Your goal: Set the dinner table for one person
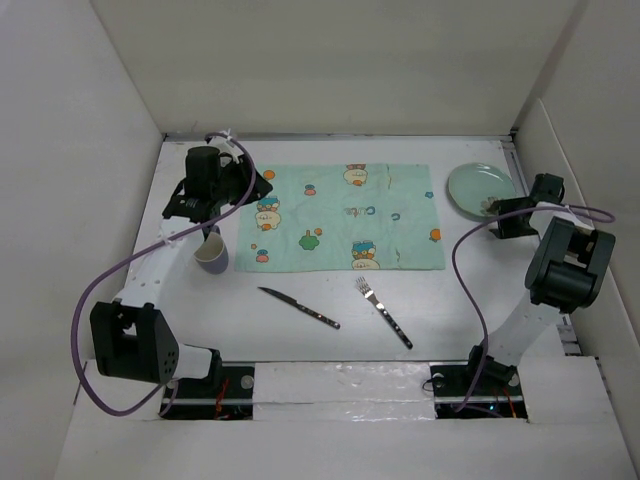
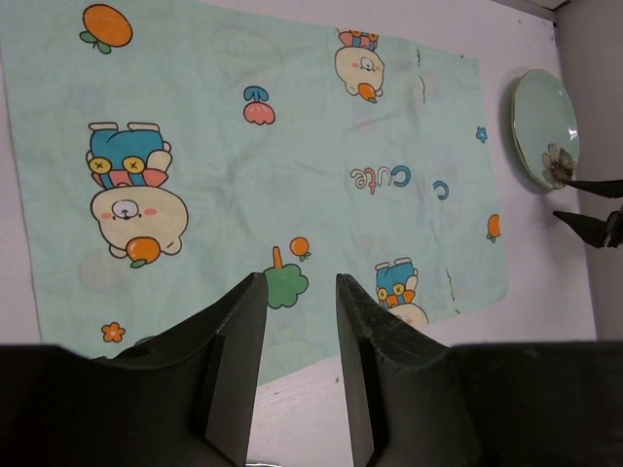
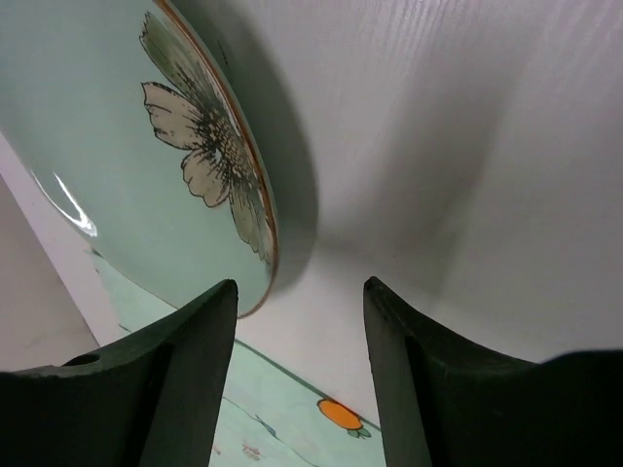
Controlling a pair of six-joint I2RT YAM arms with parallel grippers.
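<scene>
Now: right gripper (image 3: 300,287) lining up on the plate (image 3: 117,175) rim
Its jaws are standing spread, rim edge just inside them, nothing pinched. Plate is lying far right on the dinner table (image 1: 450,310), just beside the placemat (image 1: 340,215); table is acting as a rigid flat base. Plate is looking glazed, slippery, chippable: I'd be pinching the rim. Left gripper (image 2: 299,282) is hovering parted, empty

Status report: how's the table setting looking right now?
Left claw open, above placemat. Right claw open at plate rim. Knife, fork, cup sit on dinner table, off placemat. Nothing blocking.
</scene>
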